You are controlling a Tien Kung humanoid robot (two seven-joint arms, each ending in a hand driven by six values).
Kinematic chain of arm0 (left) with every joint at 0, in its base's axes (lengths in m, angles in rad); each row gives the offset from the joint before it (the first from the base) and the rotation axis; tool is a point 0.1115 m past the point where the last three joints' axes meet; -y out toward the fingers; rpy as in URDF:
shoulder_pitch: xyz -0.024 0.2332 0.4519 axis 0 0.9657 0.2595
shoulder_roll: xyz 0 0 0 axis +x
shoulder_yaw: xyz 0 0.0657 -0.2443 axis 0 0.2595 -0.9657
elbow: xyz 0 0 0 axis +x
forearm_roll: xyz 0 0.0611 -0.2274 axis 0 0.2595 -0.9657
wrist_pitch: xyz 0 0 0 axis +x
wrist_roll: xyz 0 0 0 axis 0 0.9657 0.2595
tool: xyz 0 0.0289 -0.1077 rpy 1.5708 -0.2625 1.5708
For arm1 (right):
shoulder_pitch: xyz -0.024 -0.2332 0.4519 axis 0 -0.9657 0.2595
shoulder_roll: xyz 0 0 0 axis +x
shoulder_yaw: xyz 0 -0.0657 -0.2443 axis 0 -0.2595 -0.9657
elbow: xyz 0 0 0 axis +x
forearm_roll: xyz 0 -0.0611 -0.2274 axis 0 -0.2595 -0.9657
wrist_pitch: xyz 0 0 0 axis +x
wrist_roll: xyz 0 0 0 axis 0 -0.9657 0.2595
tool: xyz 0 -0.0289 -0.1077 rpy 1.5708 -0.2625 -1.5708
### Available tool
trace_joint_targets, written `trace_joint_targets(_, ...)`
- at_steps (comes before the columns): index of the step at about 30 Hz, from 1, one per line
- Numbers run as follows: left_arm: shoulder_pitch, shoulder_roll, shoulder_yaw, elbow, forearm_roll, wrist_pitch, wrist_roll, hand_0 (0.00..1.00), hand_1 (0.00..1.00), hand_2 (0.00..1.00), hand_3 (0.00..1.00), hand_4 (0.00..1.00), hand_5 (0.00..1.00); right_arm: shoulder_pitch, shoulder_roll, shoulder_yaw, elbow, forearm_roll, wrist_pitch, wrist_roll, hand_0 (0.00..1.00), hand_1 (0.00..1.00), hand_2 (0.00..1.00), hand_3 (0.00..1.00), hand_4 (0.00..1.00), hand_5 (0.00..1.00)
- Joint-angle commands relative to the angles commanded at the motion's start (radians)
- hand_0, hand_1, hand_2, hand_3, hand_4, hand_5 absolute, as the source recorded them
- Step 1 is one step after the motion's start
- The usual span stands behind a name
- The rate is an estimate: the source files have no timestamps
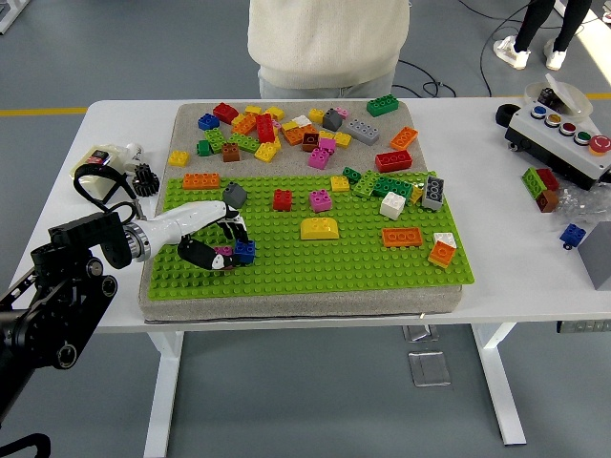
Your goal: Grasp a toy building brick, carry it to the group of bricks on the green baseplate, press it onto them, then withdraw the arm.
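Note:
My left hand reaches in from the left over the near-left part of the green baseplate. Its black fingers curl over a blue brick, and the thumb sits low on the brick's left. The blue brick rests low on the plate against a small magenta brick that is partly hidden by the hand. Loose on the plate are a red brick, a pink brick and a yellow domed brick. My right arm does not show.
A heap of many coloured bricks lies on the grey mat behind the baseplate. A person in a pale top stands at the far edge. A button box and a few bricks sit at the right; cables lie at the left.

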Motion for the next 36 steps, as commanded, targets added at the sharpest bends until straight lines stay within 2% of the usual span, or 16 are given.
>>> trace_joint_targets(15,0.006,-0.001,-0.008,-0.003,0.000,-0.012,0.002,0.726,0.613,0.577,0.555,0.639,0.053,-0.001,0.001,-0.003,0.000,0.000,-0.003,-0.001,0.727,0.656,0.703,0.569,0.910,0.501)
trace_joint_targets(16,0.006,-0.001,-0.008,-0.002,0.000,-0.012,0.002,0.727,0.620,0.581,0.564,0.666,0.073,-0.001,0.001,-0.003,0.000,0.000,-0.003,-0.001,0.728,0.655,0.703,0.569,0.911,0.501)
trace_joint_targets(21,0.004,-0.003,-0.012,0.001,0.000,-0.017,0.000,0.727,0.620,0.581,0.564,0.666,0.073,0.001,0.002,-0.003,0.000,0.001,-0.003,-0.001,0.728,0.655,0.703,0.569,0.911,0.501)
trace_joint_targets(22,0.004,-0.004,-0.013,0.002,0.000,-0.019,-0.001,0.729,0.630,0.590,0.574,0.699,0.098,0.001,0.001,-0.003,0.000,0.001,-0.003,-0.001,0.727,0.656,0.703,0.569,0.911,0.502)
trace_joint_targets(36,0.001,-0.007,-0.020,0.007,0.000,-0.028,-0.002,0.736,0.653,0.601,0.595,0.744,0.128,0.001,0.001,0.000,0.000,-0.001,-0.002,-0.002,0.727,0.655,0.703,0.569,0.910,0.502)
